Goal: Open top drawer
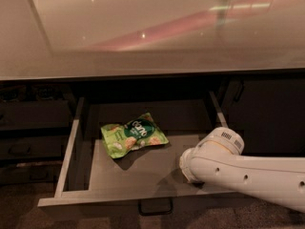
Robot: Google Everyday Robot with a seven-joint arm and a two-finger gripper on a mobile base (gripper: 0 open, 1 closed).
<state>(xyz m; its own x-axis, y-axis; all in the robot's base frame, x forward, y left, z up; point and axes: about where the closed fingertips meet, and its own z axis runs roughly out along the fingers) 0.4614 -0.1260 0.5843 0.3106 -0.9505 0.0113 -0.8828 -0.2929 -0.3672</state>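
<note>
The top drawer (66, 162) stands pulled out; little seems left. The gripper hides beneath the white arm (224, 163), so I cannot tell its grip; a snack bag (133, 136) lies to its left.

the top drawer (143, 175) sticks out from under the bench (143, 37). its flat grey tray has pale rims on the left, right and front. one thing lies on the tray: a green snack bag (133, 136), flat and a bit crooked. the jaws are hidden under the end of the white arm (224, 163), over the front right part of the tray. the bag is left of the jaws and farther back, apart from the arm. the bench top is pale and shiny, with small spots of light.
</note>
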